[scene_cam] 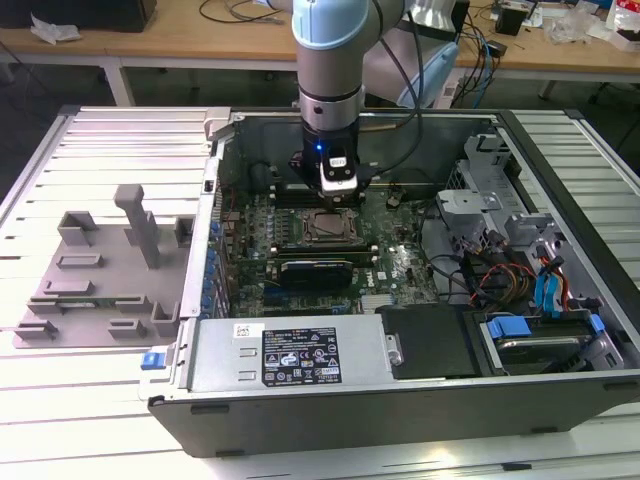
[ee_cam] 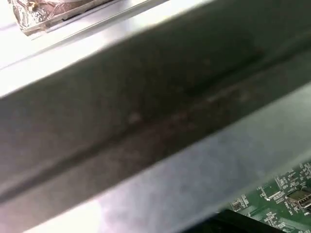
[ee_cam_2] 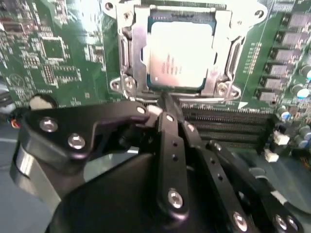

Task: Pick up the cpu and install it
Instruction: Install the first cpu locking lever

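The cpu (ee_cam_2: 181,56), a square chip with a silvery top plate, lies flat inside the metal socket frame (ee_cam_2: 132,53) on the green motherboard (ee_cam_2: 58,53). My gripper (ee_cam_2: 163,103) is shut with nothing between its black fingers (ee_cam_2: 170,145), and its tips sit right at the frame's near edge, beside the cpu. In the exterior view the gripper (scene_cam: 337,198) hangs straight down inside the open computer case, just behind the socket (scene_cam: 328,228).
Memory slots (ee_cam_2: 228,126) run beside the socket. In the exterior view a grey fixture block (scene_cam: 100,270) sits left of the case; a labelled power supply (scene_cam: 300,355) is at the front, and drive bays and cables (scene_cam: 530,300) are on the right. A metal case wall (ee_cam: 146,111) passes close to the first wrist camera.
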`<state>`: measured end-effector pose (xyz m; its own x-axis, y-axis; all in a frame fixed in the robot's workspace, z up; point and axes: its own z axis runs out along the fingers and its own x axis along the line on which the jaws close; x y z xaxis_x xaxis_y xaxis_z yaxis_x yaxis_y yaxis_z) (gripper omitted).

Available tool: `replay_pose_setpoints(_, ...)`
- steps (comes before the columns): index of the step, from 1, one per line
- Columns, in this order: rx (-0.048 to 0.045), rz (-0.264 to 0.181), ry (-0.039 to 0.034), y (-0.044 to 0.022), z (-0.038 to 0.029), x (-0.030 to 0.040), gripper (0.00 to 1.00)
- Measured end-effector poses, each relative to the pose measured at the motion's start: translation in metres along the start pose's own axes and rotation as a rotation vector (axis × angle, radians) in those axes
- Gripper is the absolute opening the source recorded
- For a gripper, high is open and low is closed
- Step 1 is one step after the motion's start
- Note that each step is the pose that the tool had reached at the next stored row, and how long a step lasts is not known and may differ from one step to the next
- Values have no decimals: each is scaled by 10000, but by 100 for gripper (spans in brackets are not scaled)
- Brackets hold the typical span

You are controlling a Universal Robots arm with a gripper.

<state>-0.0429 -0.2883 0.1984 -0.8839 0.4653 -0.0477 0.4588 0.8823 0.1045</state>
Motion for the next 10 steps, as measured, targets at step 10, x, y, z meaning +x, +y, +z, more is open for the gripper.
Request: replay_pose_setpoints(10, 18, 29, -17, 15, -104, -6, 11)
